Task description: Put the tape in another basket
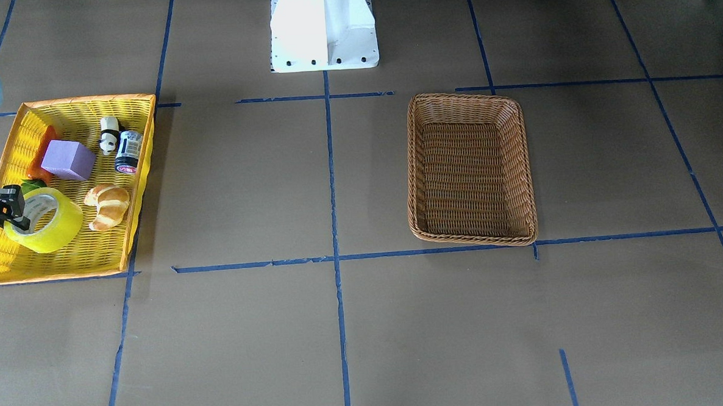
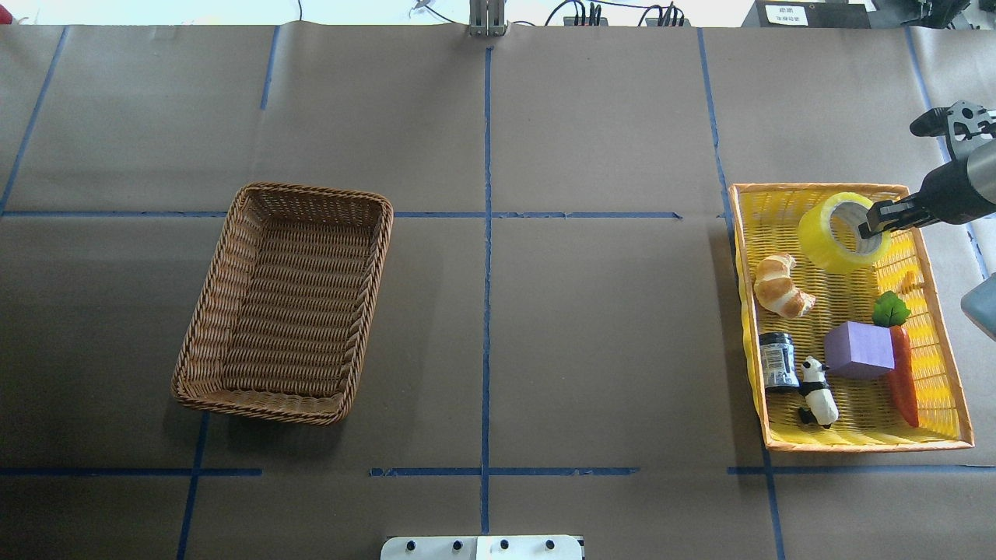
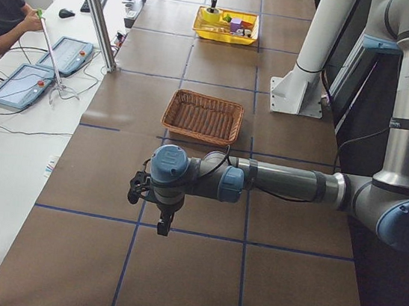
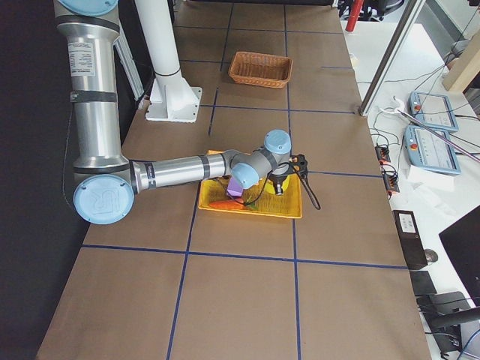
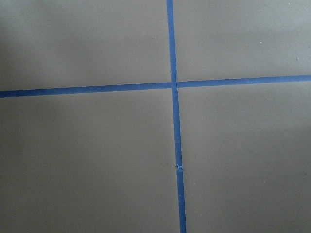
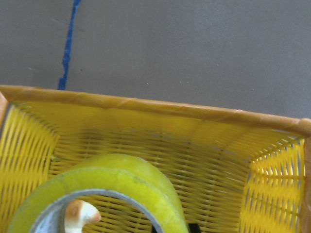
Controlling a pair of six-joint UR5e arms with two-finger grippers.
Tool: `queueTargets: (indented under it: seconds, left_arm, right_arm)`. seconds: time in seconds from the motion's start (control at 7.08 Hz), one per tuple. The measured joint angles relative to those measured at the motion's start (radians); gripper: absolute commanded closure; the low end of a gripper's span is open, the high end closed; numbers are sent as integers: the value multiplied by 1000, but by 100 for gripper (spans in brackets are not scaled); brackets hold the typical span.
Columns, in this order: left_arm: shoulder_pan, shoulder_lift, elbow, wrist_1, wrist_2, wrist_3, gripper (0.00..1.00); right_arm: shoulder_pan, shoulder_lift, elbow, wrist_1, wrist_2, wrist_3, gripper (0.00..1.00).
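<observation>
Seemingly clamped with the right hand [image 2: 871, 224] on the wall of the wide translucent yellow-green tape roll [image 2: 826, 243], one finger inside the core. Tilted at the fingertips, low inside the yellow plastic-weave basket [image 2: 778, 187]. Could swivel or slip from so thin a bite en route to the brown wicker basket [image 2: 315, 189], far across the bench from the hand. Might snag the orange rim beside the hand if dragged.

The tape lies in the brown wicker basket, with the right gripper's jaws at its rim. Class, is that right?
No. The overhead view shows the tape in the yellow basket, not the brown wicker basket; the jaws of the right gripper are at its rim.
</observation>
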Motion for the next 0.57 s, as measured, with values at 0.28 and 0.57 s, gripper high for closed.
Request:
queueTargets:
  seconds: [0.28, 0.57]
  left_arm:
    - [0, 10, -1, -7, -31, 1, 0]
    - [2, 24, -18, -17, -59, -8, 0]
  right_arm:
    - [-2, 30, 29, 3, 22, 104, 100]
    - [-61, 112, 38, 12, 27, 365, 100]
